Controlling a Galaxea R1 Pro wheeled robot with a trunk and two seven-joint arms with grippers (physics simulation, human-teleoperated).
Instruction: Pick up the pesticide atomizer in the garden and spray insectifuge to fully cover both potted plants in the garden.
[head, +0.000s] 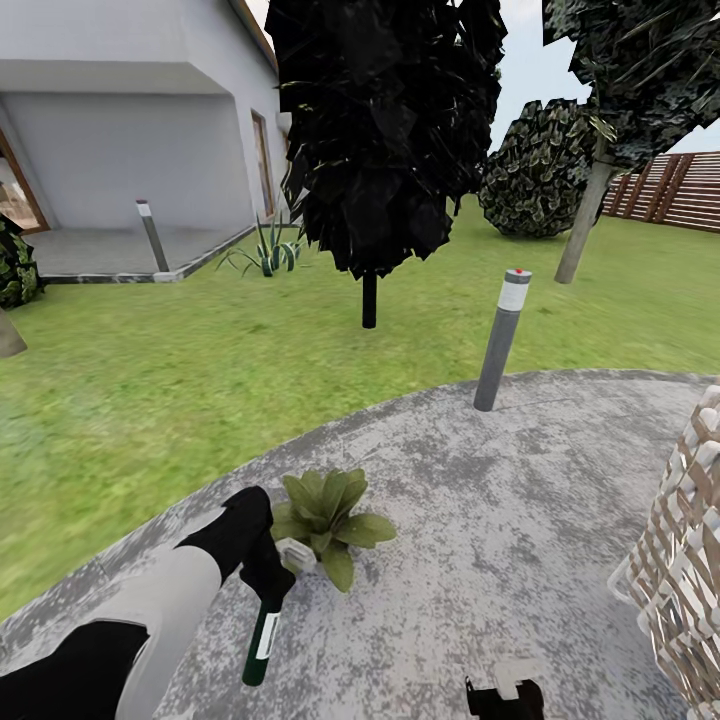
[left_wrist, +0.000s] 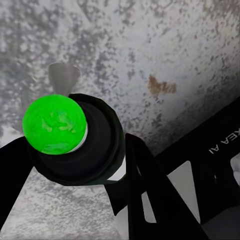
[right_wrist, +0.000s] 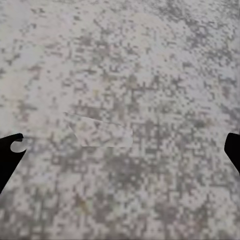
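Gripping one pesticide atomizer (head: 262, 635), left end effector (head: 268, 585) beside one potted plant (head: 325, 520); right end effector (right_wrist: 120, 145) open.

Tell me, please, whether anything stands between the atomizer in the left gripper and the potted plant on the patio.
Nothing visible does. The left gripper holds the pesticide atomizer right beside the potted plant, the gripper's own pale part close against the nearest leaves. Around them lies bare stone patio; the grey bollard stands well beyond.

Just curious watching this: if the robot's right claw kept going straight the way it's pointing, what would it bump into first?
Most likely the stone patio: the right claw looks straight at its speckled grey surface, nothing between. How far away is unclear.
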